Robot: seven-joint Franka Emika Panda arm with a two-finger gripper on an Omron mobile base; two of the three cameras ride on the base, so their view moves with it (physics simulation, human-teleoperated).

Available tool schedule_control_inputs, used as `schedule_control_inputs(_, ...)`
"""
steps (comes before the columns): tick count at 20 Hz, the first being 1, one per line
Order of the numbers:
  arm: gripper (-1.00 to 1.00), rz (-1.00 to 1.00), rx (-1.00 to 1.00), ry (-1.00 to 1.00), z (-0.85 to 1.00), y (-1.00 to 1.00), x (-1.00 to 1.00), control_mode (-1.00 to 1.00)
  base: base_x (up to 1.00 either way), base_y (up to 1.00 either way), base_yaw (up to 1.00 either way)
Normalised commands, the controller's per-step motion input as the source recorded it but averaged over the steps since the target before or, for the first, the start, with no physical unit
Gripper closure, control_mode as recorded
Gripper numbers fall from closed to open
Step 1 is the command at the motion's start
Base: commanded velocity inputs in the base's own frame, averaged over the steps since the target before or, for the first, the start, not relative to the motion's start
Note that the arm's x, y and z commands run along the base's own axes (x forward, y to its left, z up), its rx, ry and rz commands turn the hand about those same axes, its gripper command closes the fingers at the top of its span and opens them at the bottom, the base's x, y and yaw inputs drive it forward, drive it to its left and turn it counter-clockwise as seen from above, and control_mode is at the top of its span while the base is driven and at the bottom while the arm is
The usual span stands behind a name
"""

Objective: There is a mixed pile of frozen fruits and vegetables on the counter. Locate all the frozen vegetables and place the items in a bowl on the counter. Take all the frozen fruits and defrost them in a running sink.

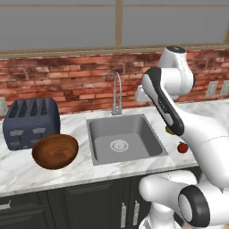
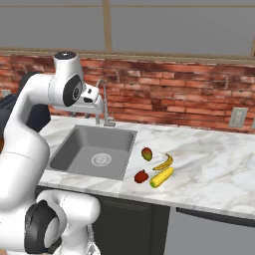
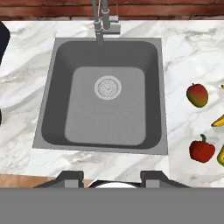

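The mixed pile lies on the white marble counter right of the sink: a round orange-red fruit, a curved banana, a corn cob and a red round item. The hand view catches the fruit, the red item and the banana's tip at its right edge. My gripper hangs high over the sink, open, nothing between its fingers. The dark-brown bowl sits left of the sink, holding nothing.
A tall curved faucet stands behind the basin, close to my hand; no water shows. A dark toaster sits behind the bowl at the left. A brick wall backs the counter, with outlets at the right.
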Motion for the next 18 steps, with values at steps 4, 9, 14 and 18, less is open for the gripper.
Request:
schedule_control_inputs(4,-1.00,0.00,0.00,0.00,-0.03,-0.09,-0.01,-1.00,0.00,0.00,0.00)
schedule_control_inputs(9,-1.00,-0.04,-0.01,0.05,-0.24,-0.42,-0.18,-1.00,0.00,0.00,0.00)
schedule_control_inputs(14,-1.00,-0.06,-0.01,0.05,-0.27,-0.47,-0.13,-1.00,0.00,0.00,0.00)
schedule_control_inputs(18,-1.00,-0.10,-0.01,0.05,-0.25,-0.42,-0.03,-1.00,0.00,0.00,0.00)
